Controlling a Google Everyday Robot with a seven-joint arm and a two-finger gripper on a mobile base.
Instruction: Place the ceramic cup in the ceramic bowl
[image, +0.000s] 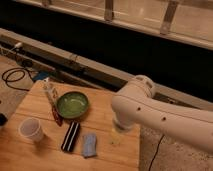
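Observation:
The ceramic cup (31, 129) is small and white and stands upright on the wooden table (105, 112) near its front left. The ceramic bowl (73, 104) has a glossy green interior and sits empty at the table's middle back, up and to the right of the cup. My white arm (150, 112) reaches in from the right. My gripper (116, 134) hangs below it over the right part of the table, to the right of the bowl and far from the cup. It is mostly hidden by the arm.
A black rectangular object (70, 136) and a blue cloth-like piece (89, 144) lie in front of the bowl. A red-handled tool (55, 114) and a pale slim object (49, 92) lie left of the bowl. Cables (12, 75) lie on the floor at left.

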